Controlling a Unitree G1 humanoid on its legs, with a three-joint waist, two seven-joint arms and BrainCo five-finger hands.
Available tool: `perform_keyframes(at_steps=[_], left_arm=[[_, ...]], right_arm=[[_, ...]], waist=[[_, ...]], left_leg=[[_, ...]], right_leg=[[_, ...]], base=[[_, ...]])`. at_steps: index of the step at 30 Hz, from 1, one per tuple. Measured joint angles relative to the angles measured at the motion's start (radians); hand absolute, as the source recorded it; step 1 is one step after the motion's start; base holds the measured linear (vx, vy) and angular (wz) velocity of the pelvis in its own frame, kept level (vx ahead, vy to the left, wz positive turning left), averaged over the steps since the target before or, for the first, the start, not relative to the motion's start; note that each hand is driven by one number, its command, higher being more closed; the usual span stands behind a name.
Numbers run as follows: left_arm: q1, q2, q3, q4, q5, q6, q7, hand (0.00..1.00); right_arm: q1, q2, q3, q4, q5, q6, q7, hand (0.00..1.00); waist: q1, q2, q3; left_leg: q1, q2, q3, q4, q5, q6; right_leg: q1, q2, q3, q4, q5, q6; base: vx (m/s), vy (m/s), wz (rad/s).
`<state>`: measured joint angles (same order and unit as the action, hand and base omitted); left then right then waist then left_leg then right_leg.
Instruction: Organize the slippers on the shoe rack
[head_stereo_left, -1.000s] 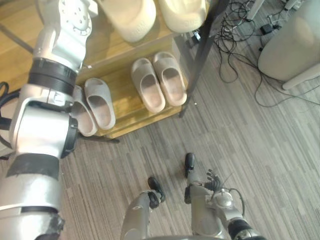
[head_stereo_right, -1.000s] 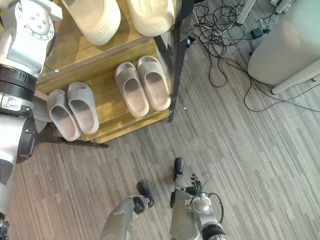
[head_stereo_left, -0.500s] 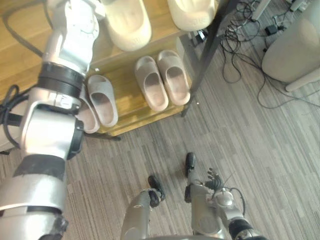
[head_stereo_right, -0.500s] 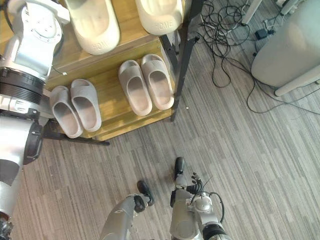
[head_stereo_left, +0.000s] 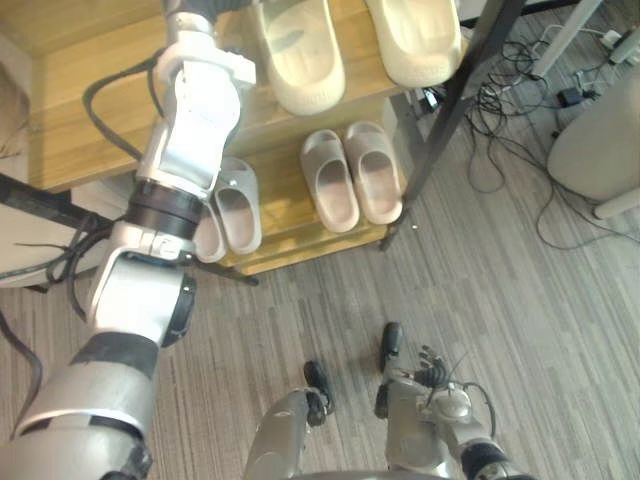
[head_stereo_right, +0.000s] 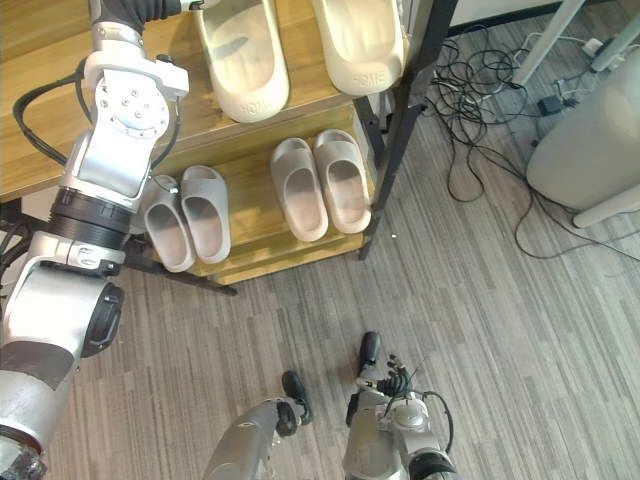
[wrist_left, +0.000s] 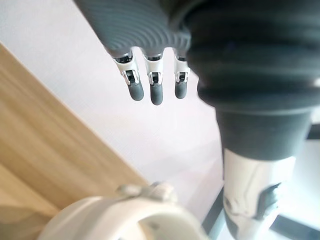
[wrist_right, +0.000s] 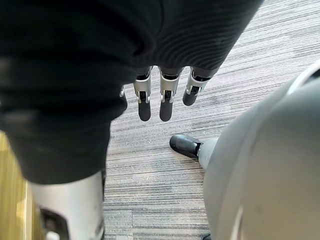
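Observation:
Two cream slippers lie side by side on the upper shelf of the wooden shoe rack. On the lower shelf are two pairs of grey-beige slippers, one on the right and one on the left, partly behind my left arm. That arm reaches up over the upper shelf. My left hand hangs open with straight fingers above the cream slipper, holding nothing. Down by my side, over the floor, my right hand hangs open and empty, and it is seen small at the bottom.
A black frame post marks the rack's right front corner. Loose black cables lie on the striped grey floor to the right of the rack. A pale rounded object stands at the far right.
The camera has shifted, so more of the upper shelf shows. My left hand has opened over the upper shelf. The right hand and the slippers stay put.

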<state>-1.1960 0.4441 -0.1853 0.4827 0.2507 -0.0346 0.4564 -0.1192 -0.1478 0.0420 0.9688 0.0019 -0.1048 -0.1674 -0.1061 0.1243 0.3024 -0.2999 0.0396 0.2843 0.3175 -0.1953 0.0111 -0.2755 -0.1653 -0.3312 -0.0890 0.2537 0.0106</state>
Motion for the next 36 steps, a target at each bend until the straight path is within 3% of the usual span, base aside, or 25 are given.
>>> perform_keyframes(at_steps=[5, 8, 12, 19, 24, 36], left_arm=[[0.06, -0.015, 0.009, -0.039, -0.037, -0.007, -0.001, 0.0], [0.161, -0.045, 0.066, -0.11, -0.086, -0.04, 0.0, 0.0], [0.314, -0.12, 0.127, -0.178, -0.243, -0.069, -0.005, 0.0], [0.547, -0.232, 0.101, -0.299, -0.412, -0.091, -0.033, 0.0], [0.632, -0.262, 0.024, -0.293, -0.435, -0.091, -0.073, 0.0], [0.606, -0.32, -0.075, -0.17, -0.462, -0.089, -0.114, 0.0]], right_arm=[[0.01, -0.005, 0.0, 0.011, 0.0, 0.007, 0.001, 0.0], [0.022, -0.004, 0.0, 0.026, -0.001, 0.014, 0.001, 0.0], [0.045, -0.005, 0.0, 0.029, -0.001, 0.023, 0.002, 0.0], [0.061, 0.008, 0.002, 0.029, -0.001, 0.043, 0.006, 0.0], [0.065, 0.024, 0.012, 0.029, -0.001, 0.051, 0.011, 0.0], [0.073, 0.049, 0.022, 0.029, -0.002, 0.059, 0.011, 0.0]], waist=[[0.005, 0.015, -0.031], [0.009, 0.015, -0.053], [0.032, 0.018, -0.094], [0.061, 0.015, -0.126], [0.063, 0.006, -0.143], [0.049, -0.029, -0.162]], left_leg=[[0.029, -0.006, -0.017, -0.036, 0.018, -0.004], [0.067, -0.012, -0.025, -0.064, 0.025, -0.007], [0.095, -0.02, -0.034, -0.107, 0.041, -0.011], [0.167, -0.032, -0.068, -0.209, 0.097, -0.023], [0.212, -0.033, -0.074, -0.267, 0.119, -0.034], [0.255, -0.029, -0.083, -0.334, 0.152, -0.035]], right_leg=[[0.022, -0.002, -0.022, 0.0, -0.002, 0.002], [0.056, -0.006, -0.035, 0.0, -0.016, 0.011], [0.071, -0.009, -0.044, 0.0, -0.025, 0.011], [0.115, -0.012, -0.082, 0.0, -0.041, 0.015], [0.139, -0.008, -0.099, -0.003, -0.054, 0.017], [0.158, 0.0, -0.12, -0.008, -0.068, 0.026]], base=[[0.01, 0.023, 0.11], [-0.02, 0.025, 0.1], [-0.03, 0.015, 0.09], [0.0, -0.01, 0.15], [-0.02, 0.006, 0.07], [0.0, 0.02, 0.03]])
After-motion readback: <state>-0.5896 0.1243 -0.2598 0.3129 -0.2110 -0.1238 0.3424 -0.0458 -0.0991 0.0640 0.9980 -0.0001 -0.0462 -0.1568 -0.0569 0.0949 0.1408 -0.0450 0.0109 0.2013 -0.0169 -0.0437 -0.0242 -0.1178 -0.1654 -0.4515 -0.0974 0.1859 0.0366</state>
